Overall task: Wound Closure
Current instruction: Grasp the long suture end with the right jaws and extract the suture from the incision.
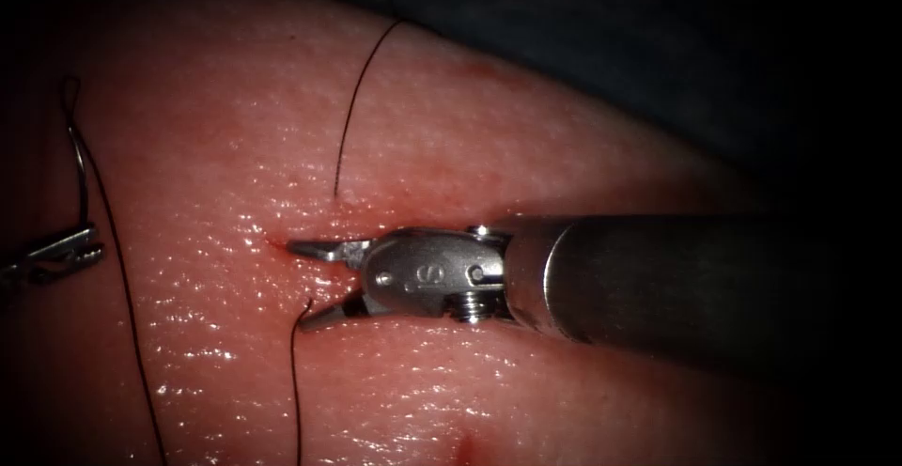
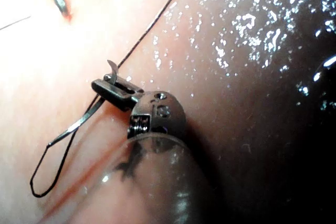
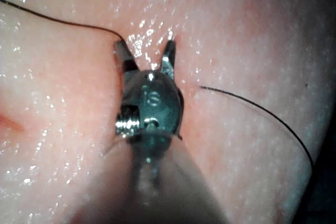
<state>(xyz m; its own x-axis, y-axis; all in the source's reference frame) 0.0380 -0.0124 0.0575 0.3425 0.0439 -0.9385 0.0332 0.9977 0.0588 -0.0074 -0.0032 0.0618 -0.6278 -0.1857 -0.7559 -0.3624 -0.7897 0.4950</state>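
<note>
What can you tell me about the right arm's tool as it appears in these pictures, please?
The right arm's tool is a grey metal needle driver on a thick, dull shaft, with a rounded wrist stamped with an S and a small screw at its hinge. Its two short, pointed jaws stand open and hold nothing. It lies low over the wet, pink tissue, tips at the cut. Dark thread enters the tissue beside each jaw, one strand near the upper jaw and one at the lower; actual contact cannot be judged.
</note>
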